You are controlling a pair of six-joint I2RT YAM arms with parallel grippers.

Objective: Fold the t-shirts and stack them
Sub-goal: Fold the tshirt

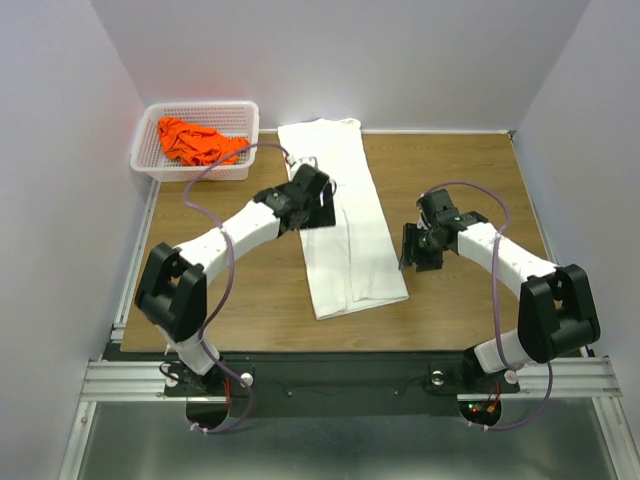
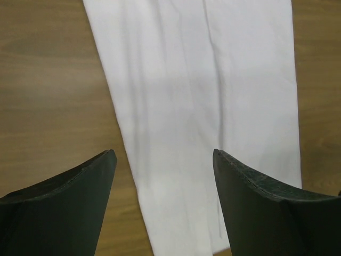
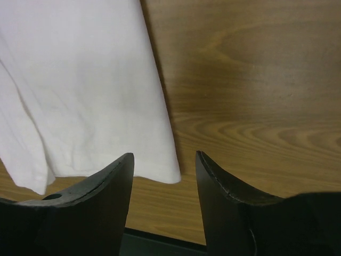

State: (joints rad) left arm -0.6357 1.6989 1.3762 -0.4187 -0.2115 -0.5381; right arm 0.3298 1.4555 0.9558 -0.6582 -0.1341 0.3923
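Two-armed work on a folding job, caught mid-task. Found the white t-shirt (image 1: pixel 345 215) lying flat on the table (image 1: pixel 480 170) as a long narrow strip, sleeves apparently tucked in, long axis running from the near edge toward the far one and leaning slightly left at the far end. Saw the left gripper (image 1: pixel 318 208) poised over the strip's left long edge, about halfway along, jaws apart and holding nothing. Placed the right gripper (image 1: pixel 418 255) just off the right long edge, down toward the near end, jaws likewise apart and empty. In the right wrist view, framed the strip's near right corner just left of the gap between its jaws. Showed an orange t-shirt (image 1: pixel 195 142) bunched in the white basket (image 1: pixel 140 150) at the far left corner, well apart from both arms and not yet folded. Judged the next move a crosswise fold, one short end carried over the other along that long axis. Put the right gripper nearer the near corners, needing only a short shift left onto the cloth. Put the left further up the strip, with either a pull back toward the near edge or a reach to the far end to make. Could not tell from these views which end would be taken.
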